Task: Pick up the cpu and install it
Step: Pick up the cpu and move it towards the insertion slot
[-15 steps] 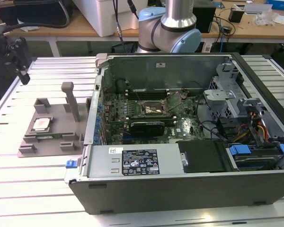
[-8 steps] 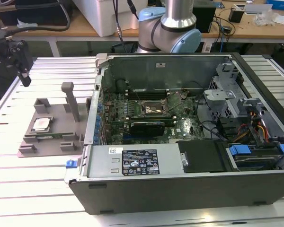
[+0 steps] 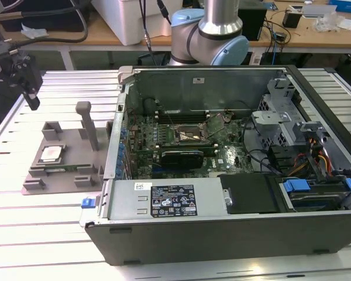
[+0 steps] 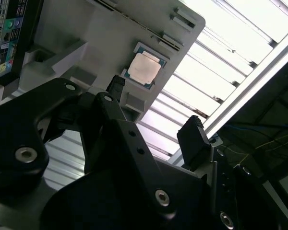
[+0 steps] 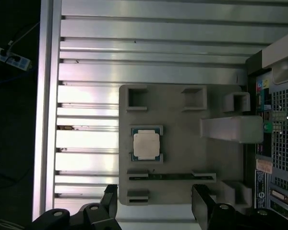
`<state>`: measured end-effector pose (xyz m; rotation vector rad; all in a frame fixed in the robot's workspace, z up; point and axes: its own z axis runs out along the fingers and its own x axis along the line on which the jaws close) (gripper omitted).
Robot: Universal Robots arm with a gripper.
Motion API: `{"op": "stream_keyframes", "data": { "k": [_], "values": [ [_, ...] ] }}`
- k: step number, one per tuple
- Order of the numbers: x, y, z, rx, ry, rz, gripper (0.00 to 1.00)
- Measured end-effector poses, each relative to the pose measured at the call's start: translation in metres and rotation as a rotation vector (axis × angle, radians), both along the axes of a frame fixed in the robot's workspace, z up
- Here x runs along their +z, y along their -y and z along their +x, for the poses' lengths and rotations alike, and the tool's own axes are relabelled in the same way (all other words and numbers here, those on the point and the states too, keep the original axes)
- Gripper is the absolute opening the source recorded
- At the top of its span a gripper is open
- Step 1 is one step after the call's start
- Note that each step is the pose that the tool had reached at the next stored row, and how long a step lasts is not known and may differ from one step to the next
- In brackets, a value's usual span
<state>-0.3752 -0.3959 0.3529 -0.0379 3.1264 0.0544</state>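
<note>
Hanging open and empty near the grey tray (image 5: 182,143) at the exterior view's left, the gripper (image 5: 154,194) hasn't grabbed the cpu (image 5: 146,145) yet.

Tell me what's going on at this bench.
A robot arm is working on picking up a cpu and installing it in a desktop computer. Its gripper hangs open above the slatted table, holding nothing. The cpu lies untouched in its pocket on the gray holder, next to the open computer case. Nothing has been picked up yet.
</note>
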Motion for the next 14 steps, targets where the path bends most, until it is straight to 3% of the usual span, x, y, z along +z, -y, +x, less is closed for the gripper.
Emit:
{"op": "stream_keyframes", "data": {
  "k": [14],
  "values": [
    [-0.0122,0.0000,0.000,0.000,0.0000,0.0000,0.72]
  ]
}}
